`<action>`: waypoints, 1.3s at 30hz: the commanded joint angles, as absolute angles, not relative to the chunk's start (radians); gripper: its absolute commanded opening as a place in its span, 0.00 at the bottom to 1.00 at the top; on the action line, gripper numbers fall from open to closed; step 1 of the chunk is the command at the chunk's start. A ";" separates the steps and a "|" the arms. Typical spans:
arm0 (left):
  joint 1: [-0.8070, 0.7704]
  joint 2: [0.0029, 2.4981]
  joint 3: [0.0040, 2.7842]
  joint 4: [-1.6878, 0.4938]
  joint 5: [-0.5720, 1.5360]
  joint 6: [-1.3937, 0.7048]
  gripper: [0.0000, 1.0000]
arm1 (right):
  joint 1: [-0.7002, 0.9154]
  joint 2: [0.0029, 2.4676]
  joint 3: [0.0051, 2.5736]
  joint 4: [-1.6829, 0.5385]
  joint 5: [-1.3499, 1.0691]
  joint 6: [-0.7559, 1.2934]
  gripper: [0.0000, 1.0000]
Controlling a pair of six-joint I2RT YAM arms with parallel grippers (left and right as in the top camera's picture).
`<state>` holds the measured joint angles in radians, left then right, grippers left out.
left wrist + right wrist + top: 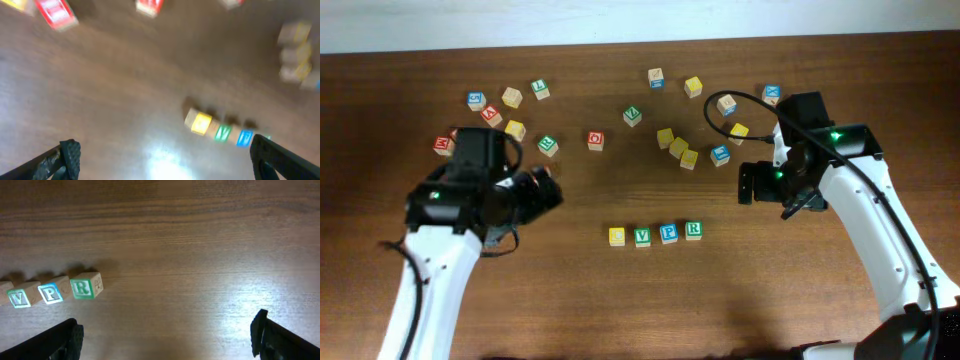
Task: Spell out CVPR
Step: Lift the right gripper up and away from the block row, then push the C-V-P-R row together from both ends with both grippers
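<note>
Nearest your side of the table (620,310) you have a row of four cubes, set side by side, with small gaps between them. The yellow cube (617,237) is on the left, then the green V cube (642,237), the blue P cube (668,233) and the green R cube (693,230) at the right end. The row slants slightly away from you towards the R. In the right wrist view you can read V, P and R clearly. The letter on the yellow face is too small or blurred in every view, so you cannot confirm the C by reading it.

A little farther out, one on either side of the row, both arms are held above the wood. The left gripper (165,150) has its fingers spread wide with nothing between them. The right gripper (167,325) is likewise spread and empty, and neither touches a cube.

Beyond them, across the far part of the table, the spare cubes (678,147) lie scattered in red, yellow, blue and green, well apart from the row.

By my reading the word is laid out in order and nothing is left to fetch. At most you might straighten the row.
</note>
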<state>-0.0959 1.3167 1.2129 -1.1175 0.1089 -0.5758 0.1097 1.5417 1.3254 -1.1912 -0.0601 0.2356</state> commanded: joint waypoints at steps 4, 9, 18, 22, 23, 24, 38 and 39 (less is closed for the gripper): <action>-0.159 1.414 1.187 -1.219 0.046 -0.464 1.00 | 0.104 1.548 1.318 -1.193 -0.047 0.232 0.98; -0.179 1.438 1.137 -1.233 0.045 -0.395 0.72 | 0.104 1.586 1.308 -1.193 -0.038 0.187 0.79; -0.183 1.444 0.929 -0.986 0.088 -0.459 0.01 | 0.104 1.640 1.136 -1.068 -0.147 0.191 0.04; -0.208 1.466 0.888 -0.823 0.094 -0.459 0.00 | 0.105 1.641 1.051 -0.909 -0.192 0.199 0.04; -0.221 1.474 0.888 -0.797 0.101 -0.459 0.00 | 0.105 1.641 1.042 -0.892 -0.204 0.200 0.04; -0.249 1.493 0.888 -0.758 0.102 -0.458 0.00 | 0.105 1.641 1.035 -0.880 -0.202 0.226 0.05; -0.326 1.629 0.888 -0.608 -0.009 -0.428 0.00 | 0.105 1.641 1.017 -0.872 -0.236 0.297 0.04; -0.326 1.629 0.888 -0.606 -0.003 -0.428 0.00 | 0.105 1.641 1.017 -0.870 -0.236 0.297 0.04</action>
<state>-0.3233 1.6142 0.8944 -0.6121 -0.0010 -0.4454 0.1097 1.6405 1.0279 -0.8768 -0.2276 0.2886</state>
